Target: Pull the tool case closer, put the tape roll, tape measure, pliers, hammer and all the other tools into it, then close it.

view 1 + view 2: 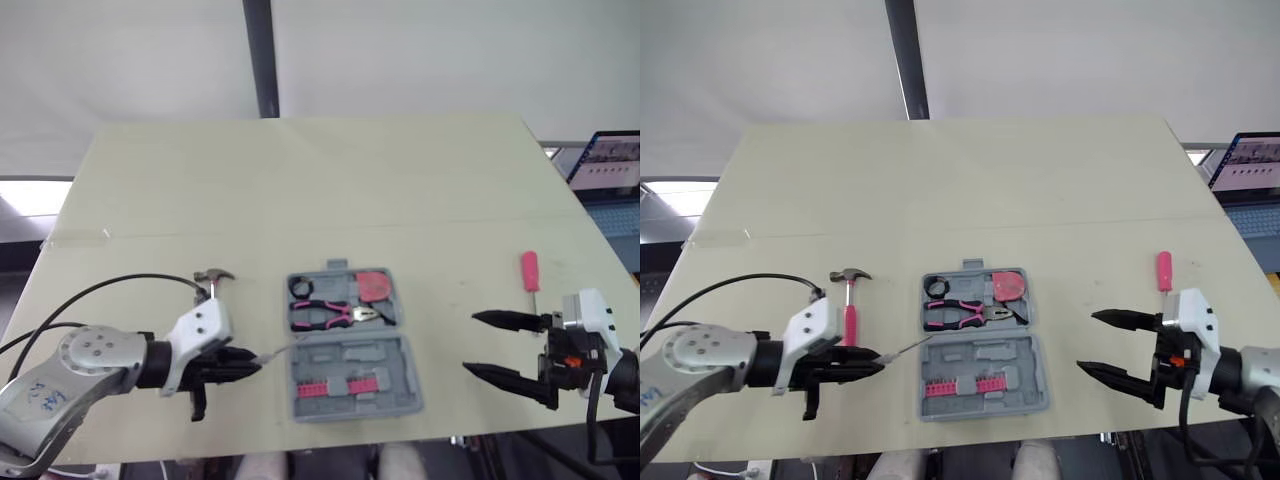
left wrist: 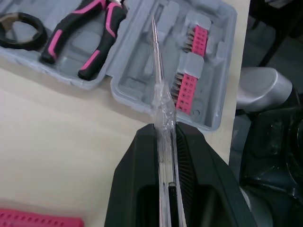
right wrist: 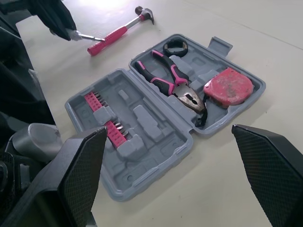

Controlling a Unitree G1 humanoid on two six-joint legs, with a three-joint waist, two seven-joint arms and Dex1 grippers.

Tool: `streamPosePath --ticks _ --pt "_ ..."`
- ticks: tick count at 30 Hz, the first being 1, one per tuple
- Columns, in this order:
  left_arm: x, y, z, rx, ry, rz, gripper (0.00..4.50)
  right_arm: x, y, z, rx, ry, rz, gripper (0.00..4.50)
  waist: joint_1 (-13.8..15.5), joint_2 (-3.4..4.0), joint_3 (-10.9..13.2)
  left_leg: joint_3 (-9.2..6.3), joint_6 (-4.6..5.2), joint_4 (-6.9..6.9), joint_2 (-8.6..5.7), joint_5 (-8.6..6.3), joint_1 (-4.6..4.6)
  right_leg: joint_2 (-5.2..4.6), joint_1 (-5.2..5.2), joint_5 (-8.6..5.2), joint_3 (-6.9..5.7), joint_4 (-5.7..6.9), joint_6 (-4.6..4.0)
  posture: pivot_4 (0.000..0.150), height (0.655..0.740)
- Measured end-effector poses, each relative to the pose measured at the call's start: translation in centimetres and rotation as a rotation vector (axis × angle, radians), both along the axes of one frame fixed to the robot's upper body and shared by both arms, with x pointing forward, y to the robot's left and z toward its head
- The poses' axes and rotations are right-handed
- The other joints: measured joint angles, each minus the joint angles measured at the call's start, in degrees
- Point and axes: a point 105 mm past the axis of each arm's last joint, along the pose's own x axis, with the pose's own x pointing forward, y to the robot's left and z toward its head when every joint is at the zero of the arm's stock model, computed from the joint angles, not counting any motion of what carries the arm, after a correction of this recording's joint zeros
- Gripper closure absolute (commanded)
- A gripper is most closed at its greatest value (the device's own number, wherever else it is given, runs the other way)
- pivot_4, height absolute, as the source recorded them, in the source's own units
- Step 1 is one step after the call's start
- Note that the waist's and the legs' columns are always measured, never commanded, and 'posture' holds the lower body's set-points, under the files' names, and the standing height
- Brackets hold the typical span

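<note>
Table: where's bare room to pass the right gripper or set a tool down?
Bare: far half of the table beyond the tool case, and the strip between case and right gripper. Crowded: case's left side, where the hammer lies and the left gripper holds a clear screwdriver.

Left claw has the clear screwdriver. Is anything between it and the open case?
Nothing visible. The left claw holds the screwdriver with its tip pointing at the near half of the case; just bare table lies between. The hammer lies off to the side, outside that path.
</note>
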Motion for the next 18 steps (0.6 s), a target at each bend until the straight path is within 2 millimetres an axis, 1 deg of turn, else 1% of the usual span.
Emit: streamPosePath --ticks 6,7,11,13,14,18 --pt "0.8 -2.9 -0.1 0.062 -0.040 -0.122 4.47 0.1 0.2 -0.4 -0.004 0.011 0.011 0.00 0.0 0.00 0.0 0.00 0.00 0.01 -0.02 0.00 -0.01 0.00 0.00 0.00 -0.01 0.00 0.00 0.150 0.7400" --pt "0.9 -3.6 -0.2 0.064 -0.048 -0.139 4.47 0.1 0.3 -0.5 -0.004 0.015 0.013 0.00 0.0 0.00 0.0 0.00 0.00 0.01 -0.02 0.00 -0.01 0.00 0.00 0.00 0.00 0.00 0.00 0.150 0.7400" --pt "1.3 -5.3 -1.0 0.089 -0.052 -0.181 4.47 0.1 0.2 -0.7 -0.009 0.017 0.010 0.00 0.1 0.00 0.0 0.00 0.00 0.03 -0.02 0.00 -0.02 0.00 0.00 0.00 -0.01 0.01 0.00 0.150 0.7400" --pt "1.7 -6.3 -1.0 0.105 -0.068 -0.210 4.47 0.1 0.2 -0.7 -0.011 0.011 0.011 0.00 0.2 -0.01 0.0 0.00 0.00 0.06 -0.03 0.00 -0.03 0.00 0.02 0.00 -0.01 0.01 0.00 0.150 0.7400" --pt "2.1 -6.6 -0.9 0.124 -0.079 -0.221 4.47 0.1 0.2 -0.7 -0.013 0.008 0.011 0.00 0.3 -0.01 0.0 -0.01 0.00 0.07 -0.03 0.00 -0.03 0.00 0.02 0.00 -0.01 0.01 0.00 0.150 0.7400" --pt "4.0 -6.8 -0.4 0.211 -0.121 -0.214 4.47 0.1 0.1 -0.8 -0.020 0.011 0.006 0.00 0.2 -0.01 0.0 0.00 0.00 0.06 -0.03 0.00 -0.04 0.00 0.01 0.00 -0.01 0.00 0.00 0.150 0.7400"
